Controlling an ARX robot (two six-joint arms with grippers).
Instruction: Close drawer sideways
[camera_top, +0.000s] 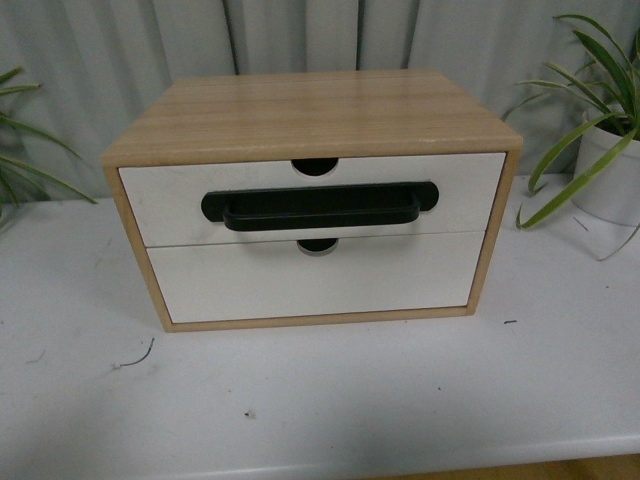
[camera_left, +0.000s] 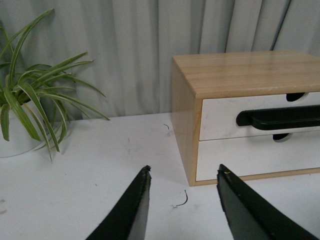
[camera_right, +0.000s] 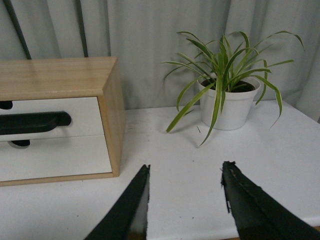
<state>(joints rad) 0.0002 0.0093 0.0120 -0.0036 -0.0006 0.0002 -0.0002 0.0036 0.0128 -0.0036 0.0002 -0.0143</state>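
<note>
The left gripper (camera_left: 183, 170) has its black jaws partly open, with nothing between them. The right gripper (camera_right: 186, 166) is in the same state: black jaws parted, nothing held.

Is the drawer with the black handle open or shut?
Shut, it seems: the drawer has its white front level with the cabinet frame and lower drawer; no inside shows.
</note>
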